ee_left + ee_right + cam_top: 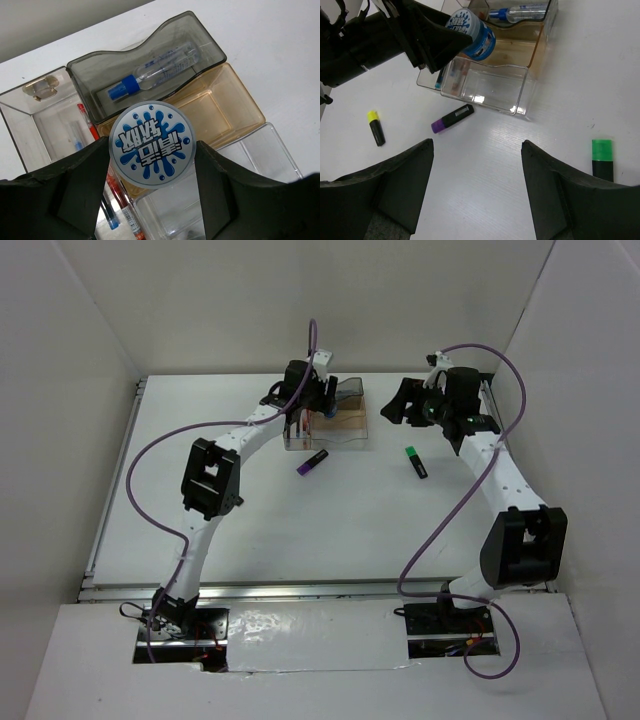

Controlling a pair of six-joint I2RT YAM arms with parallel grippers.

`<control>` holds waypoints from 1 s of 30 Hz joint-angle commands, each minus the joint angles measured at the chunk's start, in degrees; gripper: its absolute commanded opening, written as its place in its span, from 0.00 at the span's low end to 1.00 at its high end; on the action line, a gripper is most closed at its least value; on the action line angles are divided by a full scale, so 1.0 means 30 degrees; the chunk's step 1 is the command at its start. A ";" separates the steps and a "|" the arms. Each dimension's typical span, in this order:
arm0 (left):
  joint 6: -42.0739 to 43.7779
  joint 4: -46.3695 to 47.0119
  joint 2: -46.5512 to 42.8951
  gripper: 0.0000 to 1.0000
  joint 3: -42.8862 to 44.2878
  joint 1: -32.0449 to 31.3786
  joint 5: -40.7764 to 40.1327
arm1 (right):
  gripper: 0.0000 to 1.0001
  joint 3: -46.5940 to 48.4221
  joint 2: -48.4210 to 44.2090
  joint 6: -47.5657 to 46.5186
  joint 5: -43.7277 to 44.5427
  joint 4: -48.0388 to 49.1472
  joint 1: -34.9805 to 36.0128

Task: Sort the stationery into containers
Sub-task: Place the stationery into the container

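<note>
My left gripper [151, 152] is shut on the round blue-white tub [151, 144] and holds it above the smoky-brown organiser [251, 109]. The clear blue-capped bottle [150, 75] lies in the organiser's far dark compartment. Red and blue pens [88, 126] lie in its left compartment. In the top view the left gripper [318, 405] is over the organiser [352, 436]. My right gripper [477, 147] is open and empty, above the table. A purple highlighter [452, 118] lies by the organiser [520, 104]. A green highlighter [602, 161] and a yellow highlighter [376, 128] lie further off.
The purple highlighter [312, 462] and green highlighter [416, 462] lie on the white table in front of the organiser. White walls enclose the table on three sides. The right gripper [396, 405] hovers right of the organiser.
</note>
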 commanded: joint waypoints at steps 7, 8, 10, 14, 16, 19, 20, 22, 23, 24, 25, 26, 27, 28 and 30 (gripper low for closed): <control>-0.0237 0.1312 -0.0005 0.43 0.0405 -0.0116 -0.0824 | 0.78 0.0002 0.0323 -0.0209 -0.0058 0.0558 -0.0312; -0.0295 0.1224 0.0025 0.48 0.0492 -0.0116 -0.0795 | 0.78 0.0030 0.0324 -0.0209 -0.0029 0.0470 -0.0342; -0.0530 0.1194 0.0054 0.59 0.0551 -0.0116 -0.0619 | 0.78 0.0147 0.0441 -0.0384 0.0088 0.0003 -0.0430; -0.0736 0.0872 0.0172 0.69 0.1195 -0.0261 -0.0208 | 0.78 0.0265 0.0587 -0.0736 0.0498 -0.0847 -0.0635; -0.0560 0.0813 0.0055 0.73 0.1342 -0.0350 -0.0237 | 0.78 0.0090 0.0441 -0.0853 0.0790 -0.1170 -0.0840; -0.0501 0.0813 -0.0326 0.80 0.1401 -0.0409 -0.0180 | 0.78 -0.0232 0.0265 -0.1351 0.1435 -0.1726 -0.0870; -0.0472 0.0262 -0.0587 0.85 0.1372 -0.0409 -0.0179 | 0.78 -0.0378 0.0236 -0.1555 0.1843 -0.2076 -0.0870; -0.0472 0.0052 -0.0939 0.89 0.1460 -0.0409 -0.0267 | 0.78 -0.0525 0.0148 -0.1789 0.2197 -0.2371 -0.0870; -0.0443 -0.0152 -0.1058 0.91 0.1489 -0.0409 -0.0296 | 0.78 -0.0700 0.0148 -0.1849 0.2575 -0.2575 -0.0870; -0.0443 -0.0212 -0.1175 0.92 0.1431 -0.0409 -0.0296 | 0.78 -0.0760 0.0119 -0.1995 0.2753 -0.2722 -0.1421; -0.0472 -0.0271 -0.1379 0.94 0.1431 -0.0409 -0.0296 | 0.78 -0.0818 0.0119 -0.2141 0.2900 -0.2898 -0.1426; -0.0443 -0.0387 -0.1497 0.98 0.1431 -0.0409 -0.0296 | 0.78 -0.0906 0.0148 -0.2230 0.3017 -0.3132 -0.1485; -0.0385 -0.0621 -0.1643 0.99 0.1431 -0.0438 -0.0325 | 0.78 -0.0936 0.0090 -0.2317 0.3048 -0.3279 -0.1572; -0.0326 -0.0710 -0.1732 0.99 0.1431 -0.0409 -0.0384 | 0.78 -0.0965 0.0060 -0.2376 0.3106 -0.3425 -0.1573; -0.0471 -0.0799 -0.2605 0.97 0.0906 -0.0350 -0.0385 | 0.78 -0.1082 0.0060 -0.2784 0.3398 -0.3544 -0.1544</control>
